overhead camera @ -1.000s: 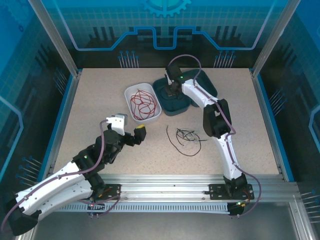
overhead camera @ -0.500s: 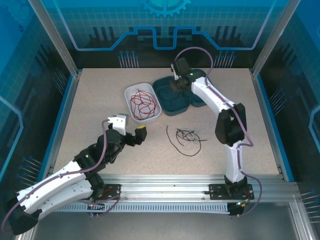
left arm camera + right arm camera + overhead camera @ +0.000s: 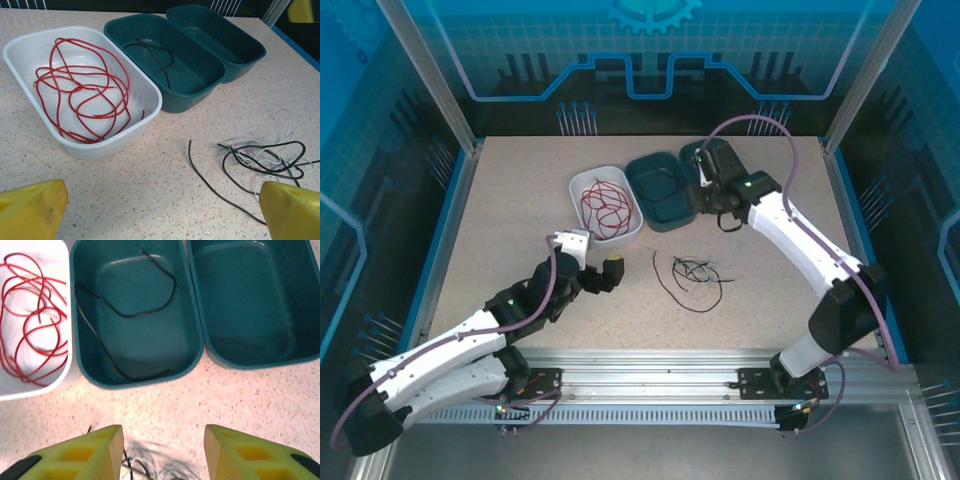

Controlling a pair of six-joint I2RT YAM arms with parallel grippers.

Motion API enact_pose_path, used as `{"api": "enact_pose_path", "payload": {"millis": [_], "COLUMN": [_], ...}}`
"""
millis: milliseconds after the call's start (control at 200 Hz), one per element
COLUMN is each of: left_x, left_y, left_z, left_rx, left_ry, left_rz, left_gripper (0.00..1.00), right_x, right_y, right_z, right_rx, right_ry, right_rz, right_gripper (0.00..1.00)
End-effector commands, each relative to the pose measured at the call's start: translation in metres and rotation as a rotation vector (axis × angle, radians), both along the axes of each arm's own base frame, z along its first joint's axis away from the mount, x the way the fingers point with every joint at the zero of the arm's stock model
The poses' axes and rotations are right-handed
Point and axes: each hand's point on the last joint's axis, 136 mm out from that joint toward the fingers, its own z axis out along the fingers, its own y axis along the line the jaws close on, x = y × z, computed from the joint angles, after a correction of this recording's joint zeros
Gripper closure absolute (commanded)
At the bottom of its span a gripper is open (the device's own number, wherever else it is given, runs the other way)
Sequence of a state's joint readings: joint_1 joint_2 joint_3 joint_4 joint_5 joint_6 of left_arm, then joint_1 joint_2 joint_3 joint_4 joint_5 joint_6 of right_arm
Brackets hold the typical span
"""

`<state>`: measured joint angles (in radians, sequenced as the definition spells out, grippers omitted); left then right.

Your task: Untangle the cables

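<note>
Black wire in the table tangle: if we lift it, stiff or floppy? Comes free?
Likely floppy: the black wire lies in slack loops. It would probably drag the white wire along, since their loops cross. Hair-thin, so seemingly light.

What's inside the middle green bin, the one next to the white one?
One loose black cable lies on the floor of the green bin, nothing else. The right wrist view looks down at a slant, but nothing is covered.

Left arm [image 3: 470,335]: stretched well above the table, angled forward-right.
Left gripper [image 3: 160,210]: fingers spread wide, empty.
Right arm [image 3: 800,240]: raised, reaching far.
Right gripper [image 3: 162,452]: fingers apart, empty.
</note>
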<state>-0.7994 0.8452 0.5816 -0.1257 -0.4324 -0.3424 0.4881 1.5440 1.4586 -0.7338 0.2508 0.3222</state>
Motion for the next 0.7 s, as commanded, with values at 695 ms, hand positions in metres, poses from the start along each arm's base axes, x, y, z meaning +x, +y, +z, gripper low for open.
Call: {"api": "enact_pose_path", "payload": {"millis": [695], "left_x": [0.027], "left_y": [0.039], "left_z": [-0.021], "left_rx": [-0.145], "left_ry": [0.199], "left_rz": [0.209], "left_gripper": [0.01], "right_x": [0.108], "right_y": [0.128], "right_z": [-0.084], "right_rx": [-0.085], "right_ry": [0.136], "right_rz": [0.249], "right_gripper": [0.59]}}
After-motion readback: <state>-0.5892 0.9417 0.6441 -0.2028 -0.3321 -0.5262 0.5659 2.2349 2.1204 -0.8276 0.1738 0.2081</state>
